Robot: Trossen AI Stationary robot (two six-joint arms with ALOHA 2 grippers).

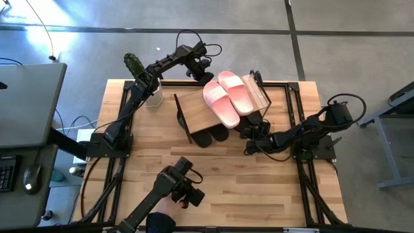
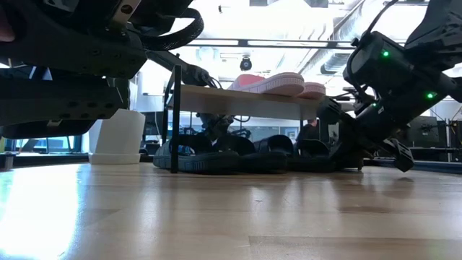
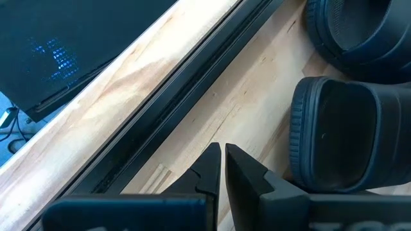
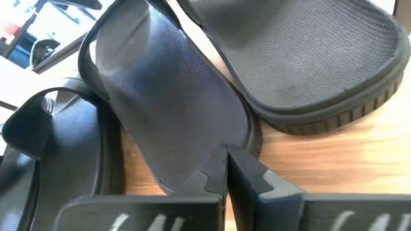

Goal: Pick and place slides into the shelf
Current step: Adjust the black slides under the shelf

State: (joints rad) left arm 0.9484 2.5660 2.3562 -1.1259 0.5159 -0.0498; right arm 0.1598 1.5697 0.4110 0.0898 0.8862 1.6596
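Wooden bench (image 1: 259, 194), low shelf (image 1: 204, 111) with the pale pink slides (image 1: 228, 97) on its plank top, black slides (image 1: 210, 136) beneath, right claw (image 4: 226, 168) pinched together against a black slide's heel end, left claw (image 3: 223, 168) closed, empty, beside another black slide (image 3: 347, 138)

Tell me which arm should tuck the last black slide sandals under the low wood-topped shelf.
Right, probably. The right gripper sits at the shelf's right end, its shut fingers right against a black slide sandal. The left gripper, also shut, is at the table's far edge behind the shelf, beside other black sandals.
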